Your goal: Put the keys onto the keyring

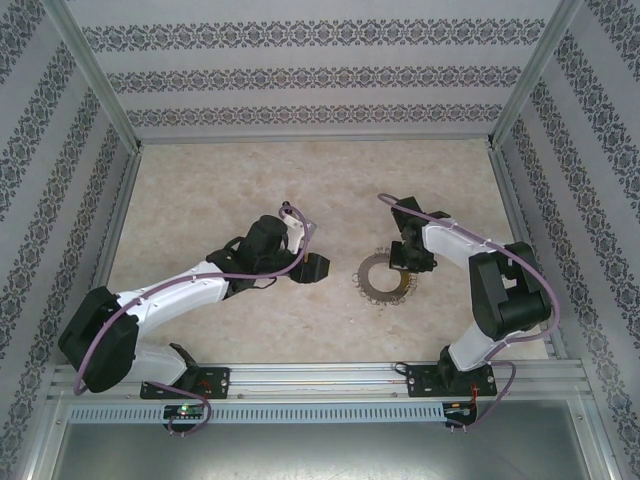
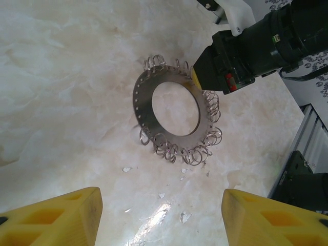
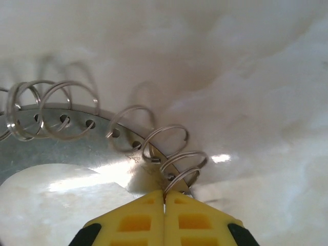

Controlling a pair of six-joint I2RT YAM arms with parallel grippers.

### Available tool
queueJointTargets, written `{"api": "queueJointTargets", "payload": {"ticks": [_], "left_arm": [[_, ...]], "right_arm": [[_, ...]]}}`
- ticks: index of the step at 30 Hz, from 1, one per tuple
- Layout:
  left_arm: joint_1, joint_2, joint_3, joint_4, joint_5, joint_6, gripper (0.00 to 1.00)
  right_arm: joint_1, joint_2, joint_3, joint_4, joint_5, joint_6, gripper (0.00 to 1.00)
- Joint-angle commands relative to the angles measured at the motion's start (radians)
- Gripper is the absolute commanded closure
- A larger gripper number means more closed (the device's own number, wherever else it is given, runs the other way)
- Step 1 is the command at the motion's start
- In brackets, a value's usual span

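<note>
From above, you see the keyring (image 1: 372, 288) lying flat on the bench (image 1: 230, 180), a little right of its middle and nearer the near edge than the far one. Your right fingers (image 1: 408, 262) are down at the ring's far right rim. Your left fingers (image 1: 312, 268) hang just to the ring's left, apart from it. In the left wrist view, your left fingers (image 2: 56, 218) stand wide apart with nothing between them. They point at the keyring (image 2: 141, 102), which lies flat ahead with its wire loops (image 2: 192, 154) bunched around the rim. The right fingers (image 2: 197, 74) meet that rim on its far right side, and a few pale flakes (image 2: 182, 218) lie on the bench (image 2: 61, 77) between your left fingers and the ring. In the right wrist view, your right fingers (image 3: 143, 218) are pressed together tip to tip, right at the outer edge of the keyring (image 3: 61, 148). One of the wire loops (image 3: 182, 154) runs down to the seam between the tips; you cannot tell whether it is pinched there.
</note>
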Motion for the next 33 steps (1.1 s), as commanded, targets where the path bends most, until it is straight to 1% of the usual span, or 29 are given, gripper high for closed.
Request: {"api": "queueJointTargets", "payload": {"ticks": [1,3,6,9,11,13,16,19,22,23,27,33], "left_arm": [[0.015,-0.046,-0.014,0.000,-0.021,0.023,0.37],[0.017,-0.061,-0.022,0.001,-0.043,0.017,0.37],[0.020,-0.071,-0.027,-0.006,-0.057,0.014,0.37],[0.023,-0.075,-0.030,-0.020,-0.066,0.014,0.37],[0.024,-0.078,-0.035,-0.030,-0.071,0.014,0.37],[0.026,-0.081,-0.039,-0.036,-0.075,0.013,0.37],[0.029,-0.069,-0.030,-0.048,-0.077,0.016,0.37],[0.031,-0.039,-0.007,-0.070,-0.085,0.023,0.37],[0.032,0.002,0.014,-0.082,-0.084,0.026,0.37],[0.032,0.016,0.019,-0.085,-0.082,0.026,0.37],[0.032,0.052,0.028,-0.088,-0.090,0.027,0.37],[0.032,0.094,0.038,-0.083,-0.089,0.029,0.38]], "right_arm": [[0.065,0.037,0.058,-0.026,0.023,-0.026,0.98],[0.121,0.059,0.093,-0.030,0.031,-0.048,1.00],[0.176,0.081,0.133,-0.033,0.026,-0.070,1.00],[0.244,0.064,0.153,-0.003,0.019,-0.111,1.00],[0.267,0.044,0.155,0.010,0.002,-0.123,0.99],[0.269,0.022,0.145,0.014,-0.019,-0.130,0.93],[0.269,-0.019,0.129,0.002,-0.011,-0.124,0.80],[0.265,-0.063,0.112,-0.013,-0.005,-0.095,0.69],[0.256,-0.086,0.101,-0.028,-0.017,-0.066,0.54],[0.249,-0.086,0.100,-0.037,-0.023,-0.058,0.51],[0.235,-0.044,0.123,-0.061,-0.057,-0.033,0.50],[0.235,0.020,0.146,-0.069,-0.118,0.025,0.58]]}}
